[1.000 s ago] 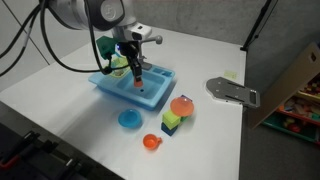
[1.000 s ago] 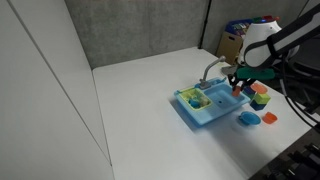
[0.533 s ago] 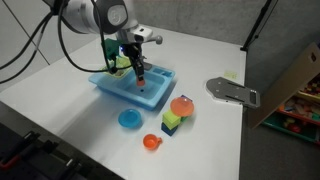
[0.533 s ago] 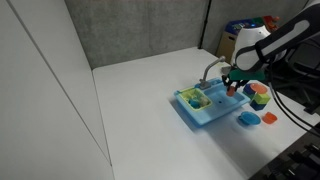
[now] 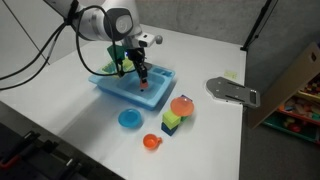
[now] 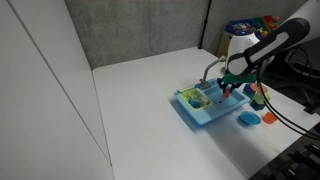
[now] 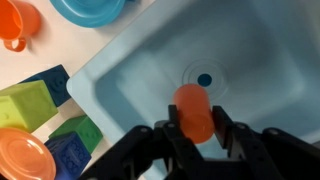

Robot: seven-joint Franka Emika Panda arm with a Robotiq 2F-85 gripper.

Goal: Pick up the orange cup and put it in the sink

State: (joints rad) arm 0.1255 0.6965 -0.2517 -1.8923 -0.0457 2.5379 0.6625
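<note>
Since a second ago the arm has moved down and slightly sideways, with the gripper (image 7: pixel 196 128) still above the sink (image 7: pixel 262 58). Its fingers clamp the orange cup (image 7: pixel 194 108) just beside the drain (image 7: pixel 205 79) — whether the cup touches the basin floor is hard to tell. The cup's lower end shows below the fingers, and the toy blocks (image 7: pixel 35 100) are cut off at the frame edge.
</note>
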